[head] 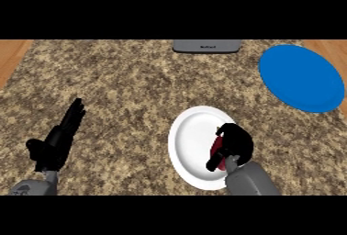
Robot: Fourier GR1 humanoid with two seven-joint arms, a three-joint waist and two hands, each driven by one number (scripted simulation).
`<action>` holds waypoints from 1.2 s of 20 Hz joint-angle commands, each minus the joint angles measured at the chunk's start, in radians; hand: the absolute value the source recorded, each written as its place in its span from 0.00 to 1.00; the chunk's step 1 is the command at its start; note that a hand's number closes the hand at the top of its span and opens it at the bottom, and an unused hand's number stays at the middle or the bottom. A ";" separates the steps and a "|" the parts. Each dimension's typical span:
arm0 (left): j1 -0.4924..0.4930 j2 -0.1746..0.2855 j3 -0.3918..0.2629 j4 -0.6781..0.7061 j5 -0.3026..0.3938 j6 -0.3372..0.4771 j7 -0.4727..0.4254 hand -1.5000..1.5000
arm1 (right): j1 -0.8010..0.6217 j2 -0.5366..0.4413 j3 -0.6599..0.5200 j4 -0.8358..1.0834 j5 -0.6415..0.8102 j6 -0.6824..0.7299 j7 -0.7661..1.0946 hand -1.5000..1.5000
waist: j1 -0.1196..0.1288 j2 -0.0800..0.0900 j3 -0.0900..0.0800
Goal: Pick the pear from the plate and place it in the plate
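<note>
The speckled brown and beige stone counter [122, 82] fills nearly all the view, and the round white plate [190, 137] lies on it, a little to the right of the middle and toward the near edge. The round blue plate [301, 78] lies on the same counter, farther back and to the right of the white plate, well apart from it. The black left hand [58, 142] is far to the left of the white plate, near the left edge of the view, with its fingers straight and pointing away from the robot; it holds nothing and touches no object. The flat grey rectangular device [206, 46] is at the far edge of the counter, straight behind the white plate and well apart from it. The grey right forearm [249, 179] comes in over the near rim of the white plate. The black right hand [236, 140] is over the right half of the white plate, and its fingers and thumb are curled round the dark red pear [215, 148]. Only a narrow strip of the pear shows at the left side of this hand, inside the outline of the white plate. If the pear rests on the plate or is lifted from it, I cannot tell.
</note>
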 commanded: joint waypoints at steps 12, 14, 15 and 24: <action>0.081 0.007 0.082 -0.006 0.003 -0.008 -0.033 0.50 | 0.229 -0.600 -0.399 -0.087 -0.152 -0.170 -0.537 1.00 | -0.087 -0.001 0.017; 0.047 0.010 0.080 -0.001 0.005 -0.015 -0.012 0.50 | 0.244 -0.659 -0.490 -0.048 -0.244 -0.193 -0.691 1.00 | -0.084 0.007 0.018; 0.063 -0.004 0.067 -0.022 0.001 -0.006 -0.006 0.50 | 0.250 -0.696 -0.553 -0.035 -0.305 -0.178 -0.742 1.00 | -0.075 0.003 0.018; 0.029 -0.018 0.052 -0.043 -0.025 -0.031 0.012 0.50 | 0.295 -0.803 -0.811 0.212 -0.472 -0.221 -1.222 1.00 | -0.005 0.012 0.011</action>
